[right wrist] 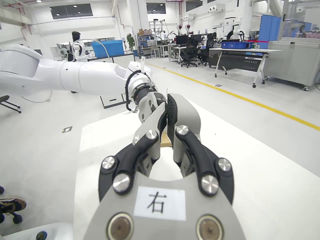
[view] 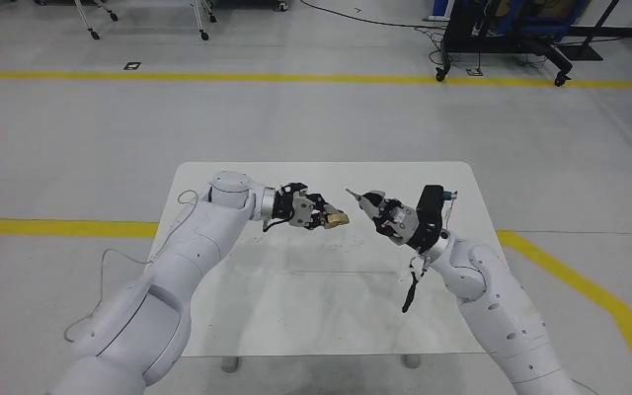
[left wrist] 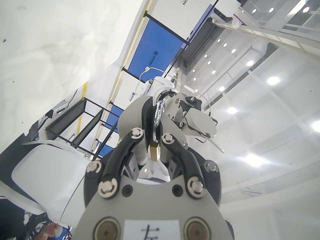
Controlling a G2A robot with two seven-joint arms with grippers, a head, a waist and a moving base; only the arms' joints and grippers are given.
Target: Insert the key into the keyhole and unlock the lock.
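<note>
White tabletop [view: 296,296] lay below both hands, and the work was held clear above it, presumably so either wrist could turn freely. Nearest, the left hand [left wrist: 152,136] was closed on the lock [left wrist: 155,153]. As far as I could tell, the shackle [left wrist: 158,117] sat between its pads and the brass body stuck out free of them. That grip would leave the keyhole end open to approach. Just beyond the left fingertips, the right hand [view: 371,205] was clamped on the key [left wrist: 216,146], pinching its head so the bare blade jutted ahead of the fingertips, as insertion needs. Key and lock were near but apart, with the blade not aimed at the lock. The keyhole itself could not be made out, so by my judgement lining up was not yet done.
</note>
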